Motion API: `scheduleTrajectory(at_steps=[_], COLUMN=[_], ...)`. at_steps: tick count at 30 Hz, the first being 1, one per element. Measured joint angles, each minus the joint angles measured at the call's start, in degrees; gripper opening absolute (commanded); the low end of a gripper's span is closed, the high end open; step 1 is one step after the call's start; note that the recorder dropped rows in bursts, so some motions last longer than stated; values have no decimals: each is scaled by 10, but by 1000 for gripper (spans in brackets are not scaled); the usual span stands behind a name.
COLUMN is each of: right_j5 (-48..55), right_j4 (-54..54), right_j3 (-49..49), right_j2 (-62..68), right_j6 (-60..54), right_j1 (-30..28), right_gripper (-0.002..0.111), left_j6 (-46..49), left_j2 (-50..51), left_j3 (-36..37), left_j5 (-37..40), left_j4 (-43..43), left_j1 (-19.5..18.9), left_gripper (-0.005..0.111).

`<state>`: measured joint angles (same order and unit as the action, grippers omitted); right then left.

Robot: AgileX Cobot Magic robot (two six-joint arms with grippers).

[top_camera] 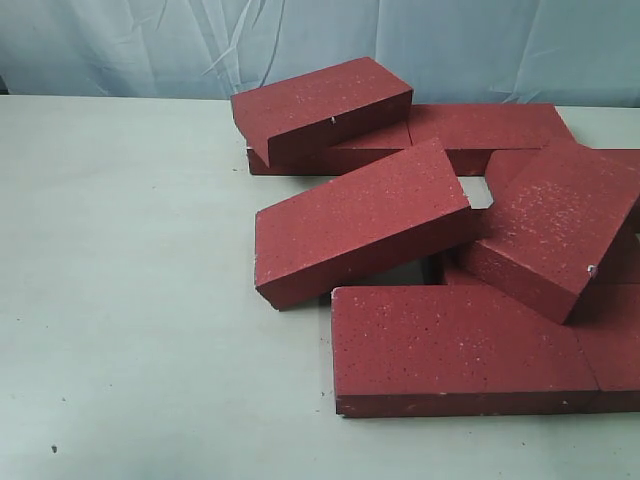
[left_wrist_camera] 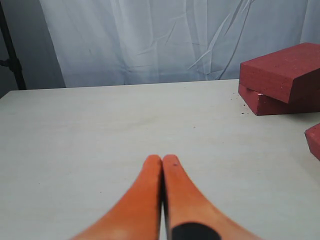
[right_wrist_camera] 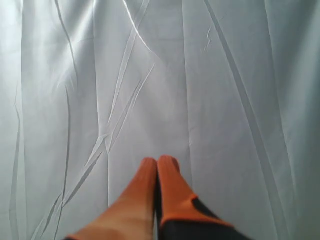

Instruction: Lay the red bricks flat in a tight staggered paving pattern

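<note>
Red bricks (top_camera: 362,222) jumbled on the right of the table (top_camera: 130,300).
Nearest brick (top_camera: 450,345) lies flat, two behind lean tilted, farthest ones overlap; left gripper (left_wrist_camera: 161,161) and right gripper (right_wrist_camera: 158,161) have fingers pressed together, the right facing a curtain (right_wrist_camera: 150,75).

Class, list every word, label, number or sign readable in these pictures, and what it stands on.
None: no text can be read in any view. The red bricks bear only pale speckles; the table, the white curtain, the left gripper and the right gripper are unmarked.
</note>
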<state>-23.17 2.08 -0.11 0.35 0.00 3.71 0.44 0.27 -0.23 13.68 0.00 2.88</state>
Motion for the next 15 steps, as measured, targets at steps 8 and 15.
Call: scheduleTrajectory(at_steps=[8, 15], right_j5=[49, 165], right_j4=[0, 0], right_j3=[-17, -87], right_j2=[0, 0], right_j6=[0, 0], right_j1=[0, 0], right_gripper=[-1, -1], left_j6=[0, 0], left_j2=[0, 0], left_j3=[0, 0], left_j5=[0, 0], left_j4=[0, 0], left_j1=[0, 0], left_gripper=[0, 0])
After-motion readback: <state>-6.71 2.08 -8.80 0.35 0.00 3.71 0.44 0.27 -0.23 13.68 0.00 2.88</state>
